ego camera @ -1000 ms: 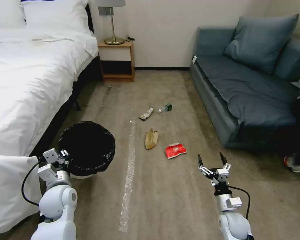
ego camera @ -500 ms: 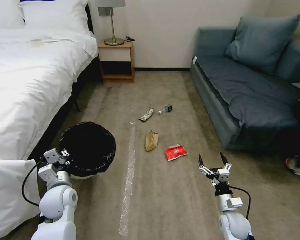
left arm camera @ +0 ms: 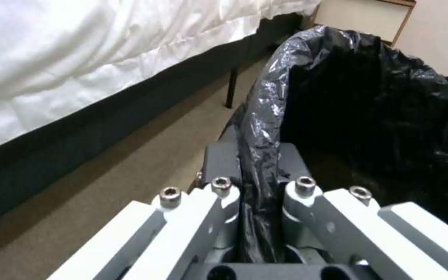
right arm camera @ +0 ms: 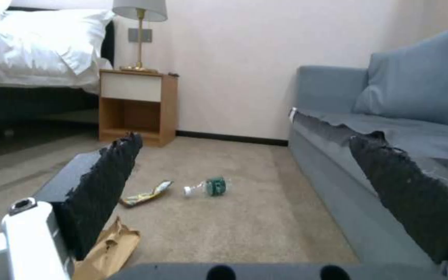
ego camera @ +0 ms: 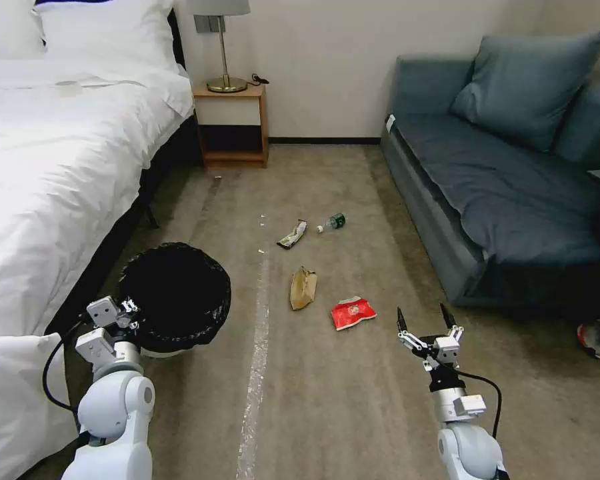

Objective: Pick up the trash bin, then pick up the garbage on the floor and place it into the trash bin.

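- Four garbage pieces (ego camera: 303,288) lie mid-floor; our right gripper (ego camera: 425,319) hovers near them, jaws spread.
- Our left gripper (ego camera: 128,313) clamps the trash bin (ego camera: 175,293) by its liner-covered rim beside the bed (ego camera: 60,173); slippery liner could let it slip.

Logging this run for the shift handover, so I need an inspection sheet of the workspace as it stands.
Surface: beige carpet, silvery tape strip along it.
Job's things: trash bin with black liner; red packet, brown bag, yellow-black wrapper, bottle on floor.
Clutter: small white scraps near the wrapper.
Grippers: left tool shut on the bin's rim; right tool open, above the carpet near the packet.
Cables: black leads along both wrists.
Surroundings: bed, nightstand, lamp, sofa.
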Controlling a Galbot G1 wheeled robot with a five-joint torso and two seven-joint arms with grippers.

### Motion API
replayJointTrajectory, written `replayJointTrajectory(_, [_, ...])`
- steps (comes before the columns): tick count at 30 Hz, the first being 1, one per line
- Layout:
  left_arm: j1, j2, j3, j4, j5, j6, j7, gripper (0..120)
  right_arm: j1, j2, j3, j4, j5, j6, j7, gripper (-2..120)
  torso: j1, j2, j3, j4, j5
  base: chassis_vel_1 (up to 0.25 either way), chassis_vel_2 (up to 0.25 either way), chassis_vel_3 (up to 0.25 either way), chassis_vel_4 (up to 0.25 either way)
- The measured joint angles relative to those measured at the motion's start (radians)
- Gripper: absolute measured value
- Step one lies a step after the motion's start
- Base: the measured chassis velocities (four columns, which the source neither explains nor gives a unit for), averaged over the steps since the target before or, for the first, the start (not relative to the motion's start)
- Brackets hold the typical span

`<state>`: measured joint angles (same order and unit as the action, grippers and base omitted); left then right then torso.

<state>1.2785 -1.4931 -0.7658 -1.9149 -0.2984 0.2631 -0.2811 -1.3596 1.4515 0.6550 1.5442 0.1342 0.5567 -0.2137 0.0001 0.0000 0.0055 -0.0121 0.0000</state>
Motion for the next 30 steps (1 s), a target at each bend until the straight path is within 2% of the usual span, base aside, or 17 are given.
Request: replayJointTrajectory(30, [-0.005, 0.001, 0.001, 0.006, 0.002, -0.004, 0.003, 5, 0.006, -0.001, 0.004, -0.016, 0.002, 0.004, -0.003, 100, 0.000, 0.000, 0.000, 0.0000, 0.0000, -0.057, 0.051, 0.055, -0.056])
